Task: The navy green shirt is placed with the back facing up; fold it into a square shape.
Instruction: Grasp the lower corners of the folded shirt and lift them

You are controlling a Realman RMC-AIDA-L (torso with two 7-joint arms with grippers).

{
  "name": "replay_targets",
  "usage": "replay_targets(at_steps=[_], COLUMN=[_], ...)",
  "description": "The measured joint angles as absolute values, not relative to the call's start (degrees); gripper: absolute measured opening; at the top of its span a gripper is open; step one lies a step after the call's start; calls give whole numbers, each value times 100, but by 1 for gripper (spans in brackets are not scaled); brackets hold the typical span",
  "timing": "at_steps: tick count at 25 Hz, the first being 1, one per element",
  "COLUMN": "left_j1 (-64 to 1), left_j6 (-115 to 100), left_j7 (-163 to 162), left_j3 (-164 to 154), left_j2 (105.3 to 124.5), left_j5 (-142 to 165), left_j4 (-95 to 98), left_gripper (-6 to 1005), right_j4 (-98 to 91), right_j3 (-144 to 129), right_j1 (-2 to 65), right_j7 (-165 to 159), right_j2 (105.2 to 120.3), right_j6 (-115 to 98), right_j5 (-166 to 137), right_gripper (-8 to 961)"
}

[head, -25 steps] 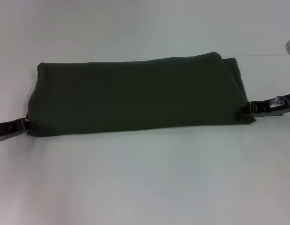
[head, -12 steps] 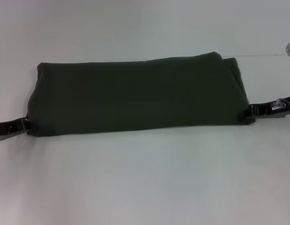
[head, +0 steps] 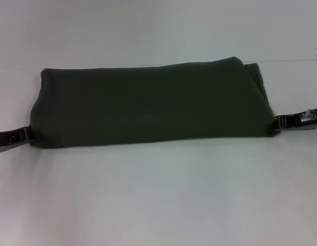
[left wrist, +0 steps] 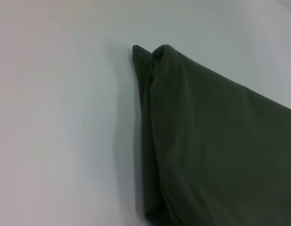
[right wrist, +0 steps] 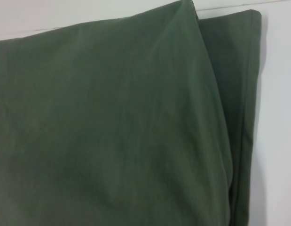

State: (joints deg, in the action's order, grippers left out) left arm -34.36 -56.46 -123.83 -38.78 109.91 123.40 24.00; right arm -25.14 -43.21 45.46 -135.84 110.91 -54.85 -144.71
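**Right gripper at the shirt's corner**

My right gripper [head: 279,123] is at the navy green shirt's corner; the left gripper [head: 26,135] is sitting at the opposite corner. I cannot tell either's jaws. The shirt is lying folded lengthwise across the white bench [head: 158,195].

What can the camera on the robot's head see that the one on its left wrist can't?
Only the head view shows the whole navy green shirt folded into a long band, with the left claw and right claw at its two ends. The left wrist view shows one end's stacked layers close up. Both show the shirt lying on the white table.
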Motion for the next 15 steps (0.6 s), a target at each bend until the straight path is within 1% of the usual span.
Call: replay_targets(at_steps=[3, 11, 15], left_j1=[-3434, -3270, -3193], left_j6=[-5916, -7105, -7709], left_j7=[-12418, -12538, -12645], left_j3=[-3860, -3765, -3760], left_j2=[10923, 10568, 10443], left_j5=[12340, 12340, 12436], left_j4=[2400, 2465, 2546], left_gripper=[2, 5, 7], right_j4=[-2724, -3954, -4369], right_j3=[-4276, -4134, -4111], right_j1=[4461, 3695, 3300], right_j7=[-13560, -13476, -13442], right_j2=[11090, 11157, 11184], right_j6=[-5754, -7017, -7585], right_j5=[-14443, -13858, -13586], right_gripper=[31, 41, 46])
